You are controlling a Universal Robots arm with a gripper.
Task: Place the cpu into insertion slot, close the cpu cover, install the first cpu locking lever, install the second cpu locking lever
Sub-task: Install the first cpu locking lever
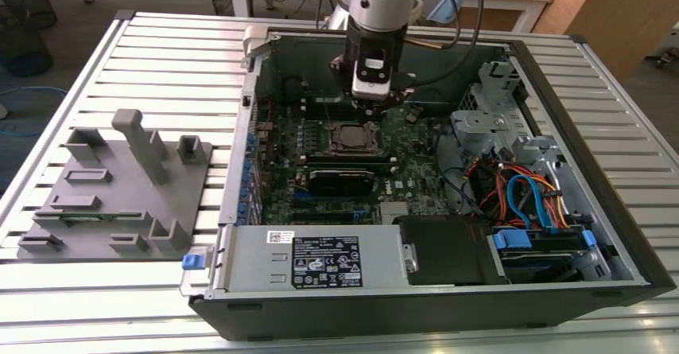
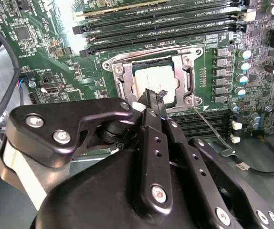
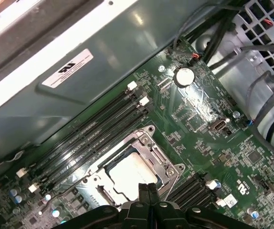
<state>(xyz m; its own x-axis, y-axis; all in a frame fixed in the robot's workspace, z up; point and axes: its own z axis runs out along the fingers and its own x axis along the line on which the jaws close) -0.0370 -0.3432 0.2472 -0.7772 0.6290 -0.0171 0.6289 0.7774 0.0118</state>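
Second wrist view: cpu (image 2: 157, 76) sits in slot (image 2: 106, 63), cover (image 2: 123, 86) down over it. Pincer (image 2: 152, 98) fingers pressed together, gripping nothing, tip just beside cover's edge.

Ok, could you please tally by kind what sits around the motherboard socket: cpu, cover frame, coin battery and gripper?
Dull silver square cpu: 1
Thin silver metal frame cpu cover: 1
Round silver coin battery: 1
Black gripper: 1
Total: 4
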